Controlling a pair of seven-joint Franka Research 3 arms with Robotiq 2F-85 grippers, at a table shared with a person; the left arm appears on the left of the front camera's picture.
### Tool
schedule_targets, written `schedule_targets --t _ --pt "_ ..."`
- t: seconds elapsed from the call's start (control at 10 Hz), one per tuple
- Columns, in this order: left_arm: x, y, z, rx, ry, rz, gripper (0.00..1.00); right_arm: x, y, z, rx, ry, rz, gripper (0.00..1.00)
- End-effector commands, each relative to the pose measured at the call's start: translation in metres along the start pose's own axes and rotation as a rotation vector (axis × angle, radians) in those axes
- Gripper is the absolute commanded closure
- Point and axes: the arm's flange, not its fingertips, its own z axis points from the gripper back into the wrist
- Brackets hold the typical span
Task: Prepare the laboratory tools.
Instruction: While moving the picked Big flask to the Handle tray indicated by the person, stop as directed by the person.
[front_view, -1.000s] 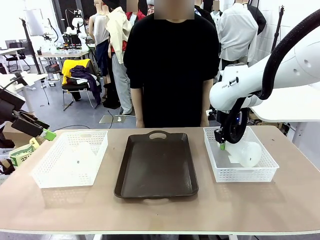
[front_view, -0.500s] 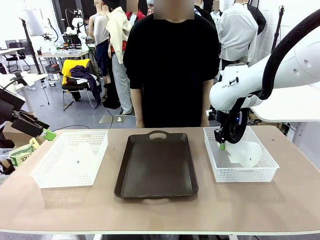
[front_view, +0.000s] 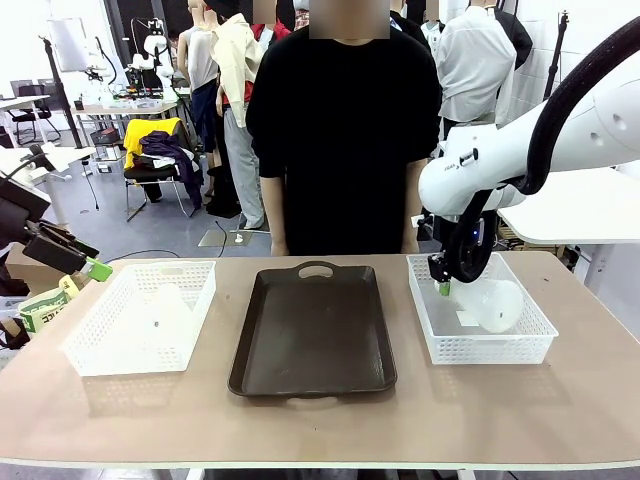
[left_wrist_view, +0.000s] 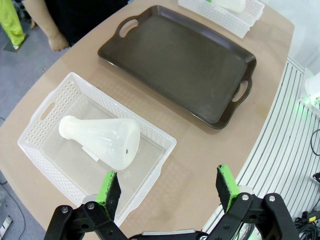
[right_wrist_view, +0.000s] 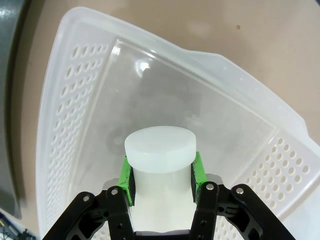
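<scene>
While your right gripper (right_wrist_view: 160, 178) pinches the neck of one flask (front_view: 498, 306) inside the right basket (front_view: 481, 350), your left gripper (left_wrist_view: 169, 187) hangs spread wide near the tabletop's (front_view: 330, 425) left end. The second flask (left_wrist_view: 103, 142) lies on its side in the left basket (left_wrist_view: 48, 104). The dark tray (front_view: 312, 330) sits between both baskets.

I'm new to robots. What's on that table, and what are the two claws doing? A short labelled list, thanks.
Left gripper: open, above the table's left end
Right gripper: shut on the neck of the right flask
Left flask: lying on its side in the left basket
Right basket: holds the right flask
Tray: dark brown, between the baskets
Person: standing at the far side
</scene>
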Motion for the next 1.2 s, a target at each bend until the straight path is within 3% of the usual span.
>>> schedule_targets --t 0.0,0.7,1.1 --pt "-0.002 0.001 0.001 -0.002 0.001 -0.006 0.00 -0.015 0.007 0.026 0.031 0.002 -0.002 1.00" --pt "-0.002 0.001 0.001 -0.002 0.001 -0.006 0.00 -0.077 0.036 0.118 0.023 -0.095 -0.107 1.00" --pt "-0.002 0.001 0.001 -0.002 0.001 -0.006 0.00 -0.102 0.054 0.138 -0.017 -0.151 -0.165 1.00"
